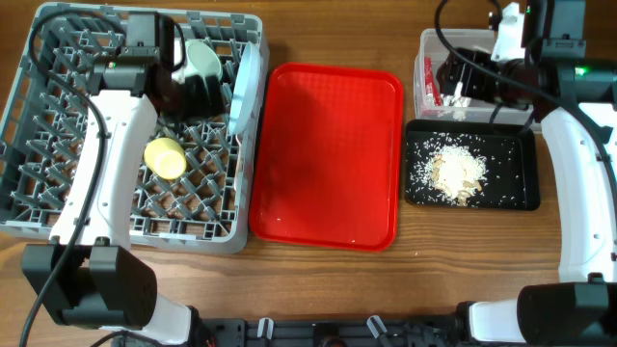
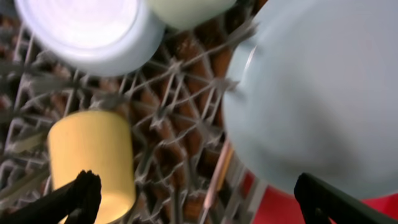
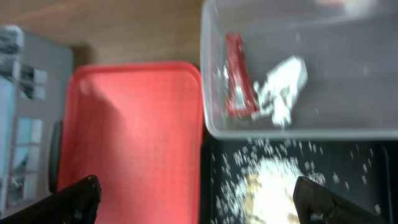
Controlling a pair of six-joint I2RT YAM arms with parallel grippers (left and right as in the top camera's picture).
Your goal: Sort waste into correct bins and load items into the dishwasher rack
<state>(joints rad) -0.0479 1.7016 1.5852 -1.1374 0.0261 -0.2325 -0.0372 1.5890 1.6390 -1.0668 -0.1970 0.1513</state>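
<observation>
The grey dishwasher rack (image 1: 39, 164) holds a mint plate (image 1: 243, 89) on edge, a mint bowl (image 1: 204, 60) and a yellow cup (image 1: 166, 158) on its side. My left gripper (image 2: 199, 199) is open and empty above the rack floor, between the cup (image 2: 93, 152) and the plate (image 2: 317, 93); a chopstick (image 2: 214, 174) lies below it. The clear tub (image 3: 348, 37) holds the red wrapper (image 3: 239, 74) and white tissue (image 3: 283, 87). The black tray (image 1: 516, 198) holds rice scraps (image 1: 455, 173). My right gripper (image 3: 199, 199) is open and empty over the clear tub.
The red serving tray (image 1: 328, 154) lies between the rack and the bins. The right arm (image 1: 540, 67) reaches over the tub. The left arm (image 1: 106, 135) lies over the rack's middle.
</observation>
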